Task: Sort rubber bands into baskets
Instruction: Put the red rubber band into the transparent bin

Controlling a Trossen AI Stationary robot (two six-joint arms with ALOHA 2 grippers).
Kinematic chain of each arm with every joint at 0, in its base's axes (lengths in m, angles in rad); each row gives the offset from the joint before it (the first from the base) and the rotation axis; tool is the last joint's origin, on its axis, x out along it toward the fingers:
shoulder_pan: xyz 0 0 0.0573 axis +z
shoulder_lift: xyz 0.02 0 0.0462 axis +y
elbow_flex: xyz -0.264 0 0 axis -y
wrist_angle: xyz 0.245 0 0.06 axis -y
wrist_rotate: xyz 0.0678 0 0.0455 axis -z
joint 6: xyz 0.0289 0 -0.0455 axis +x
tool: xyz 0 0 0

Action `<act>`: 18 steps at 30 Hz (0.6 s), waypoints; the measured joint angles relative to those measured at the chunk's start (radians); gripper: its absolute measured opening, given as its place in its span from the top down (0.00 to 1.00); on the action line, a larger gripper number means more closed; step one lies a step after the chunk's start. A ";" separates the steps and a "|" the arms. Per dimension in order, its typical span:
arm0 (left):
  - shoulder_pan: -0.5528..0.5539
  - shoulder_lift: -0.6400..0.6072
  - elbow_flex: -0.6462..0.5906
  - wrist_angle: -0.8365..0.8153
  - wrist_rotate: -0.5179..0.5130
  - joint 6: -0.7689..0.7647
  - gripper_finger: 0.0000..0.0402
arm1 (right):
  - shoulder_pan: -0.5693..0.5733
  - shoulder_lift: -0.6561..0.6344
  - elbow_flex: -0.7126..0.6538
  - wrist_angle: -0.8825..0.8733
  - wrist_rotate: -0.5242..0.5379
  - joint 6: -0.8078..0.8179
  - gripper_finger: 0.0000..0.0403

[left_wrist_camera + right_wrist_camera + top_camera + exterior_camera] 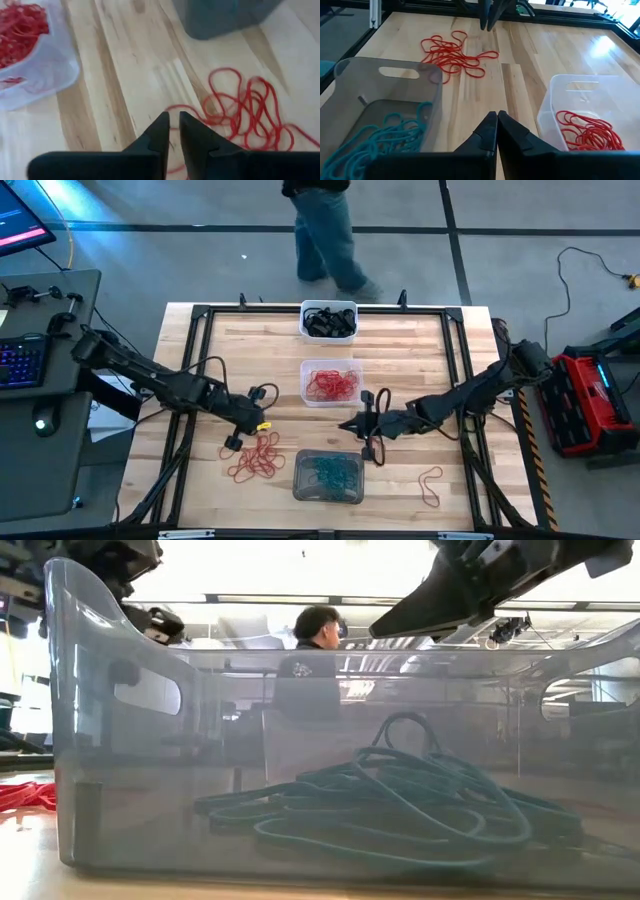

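Three baskets stand in a row down the table's middle: a white one [328, 320] with black rubber bands at the far side, a clear one [330, 383] with red bands [587, 131], and a grey one [328, 477] with teal bands [400, 800] at the near side. A loose heap of red bands [258, 460] lies on the wood left of the grey basket. My left gripper [174, 125] hovers over this heap's far edge, open by a narrow gap with nothing in it. My right gripper [496, 120] is shut and empty, between the clear and grey baskets.
A single red band [430, 485] lies on the table right of the grey basket. A person [325, 230] stands just beyond the table's far edge. A black frame [200, 315] runs around the tabletop. Mostly bare wood lies right of the baskets.
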 joint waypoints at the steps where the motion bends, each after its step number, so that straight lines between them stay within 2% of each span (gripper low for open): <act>1: -0.010 0.006 0.000 -0.006 -0.002 0.000 0.90 | 0.007 0.000 0.000 0.000 0.010 0.001 1.00; 10: -0.091 0.129 0.000 -0.085 -0.011 0.008 0.70 | 0.029 0.000 0.000 -0.001 0.021 0.004 1.00; 18: -0.105 0.248 0.000 -0.083 -0.047 0.053 0.65 | 0.029 0.000 0.000 -0.006 0.021 0.001 1.00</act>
